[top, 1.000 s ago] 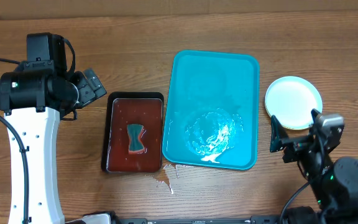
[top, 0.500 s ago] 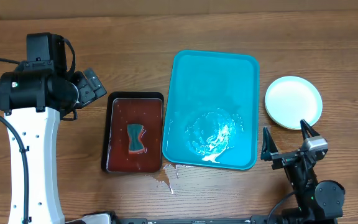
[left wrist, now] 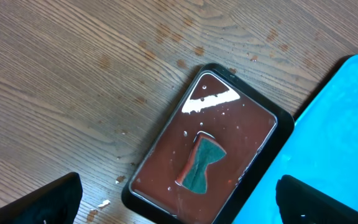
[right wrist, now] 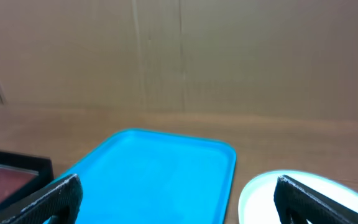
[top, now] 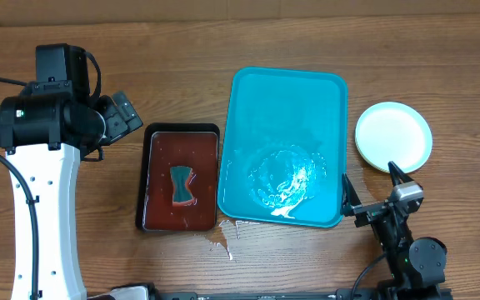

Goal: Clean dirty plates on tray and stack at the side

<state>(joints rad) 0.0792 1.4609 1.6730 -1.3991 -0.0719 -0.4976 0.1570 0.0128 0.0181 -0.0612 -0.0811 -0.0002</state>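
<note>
Plates [top: 393, 136] sat stacked clean beside the tray's [top: 286, 92] right edge — tray bare but wet — so the job looked done, my left gripper [top: 127, 117] and right gripper [top: 370, 185] gaping empty.

sponge [top: 182, 184] in small tray [top: 141, 179], just left of the tray [top: 286, 100]; plates [top: 393, 136] right of it

**Overhead view.** Tray [top: 283, 100]: bright blue, rectangular, with rounded corners and a raised rim. It lies flat, and a glistening film of water pools in its near half. Plates [top: 393, 137]: seen as one round white disc with no visible smears, lying flat just right of the tray, not touching it. Their number cannot be told.
</note>
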